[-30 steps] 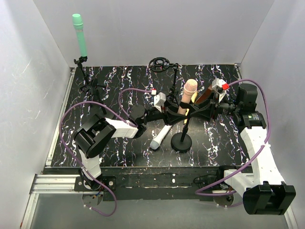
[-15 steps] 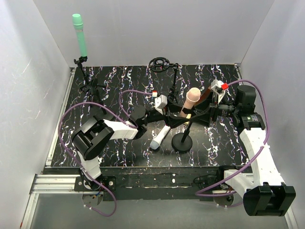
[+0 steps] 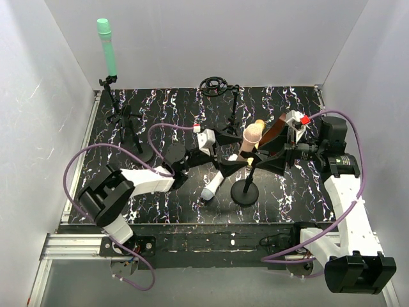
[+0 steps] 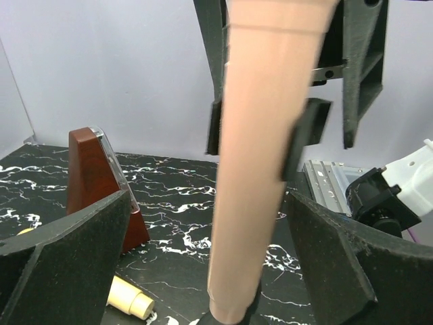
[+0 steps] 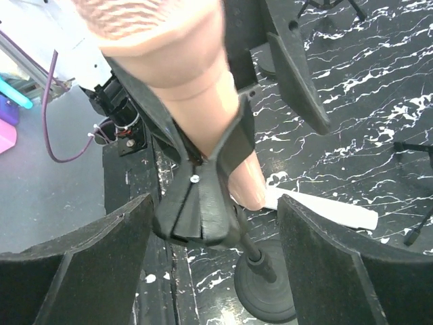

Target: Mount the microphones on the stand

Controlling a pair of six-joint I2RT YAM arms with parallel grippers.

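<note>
the peach-pink microphone sits tilted in the black clip of the stand with the round base, near the middle of the marbled black table, head up and leaning away from the right arm. the left gripper is spread wide around the microphone's body, with clear space on each side and neither finger touching. the right gripper faces it from the other side, jaws also wide, straddling the clip and the microphone without contact.

the white microphone lies flat on the table just beside the round base. the yellow microphone lies on the table next to the brown wedge. the mint green microphone stands upright on a round-based stand at the far left corner.
</note>
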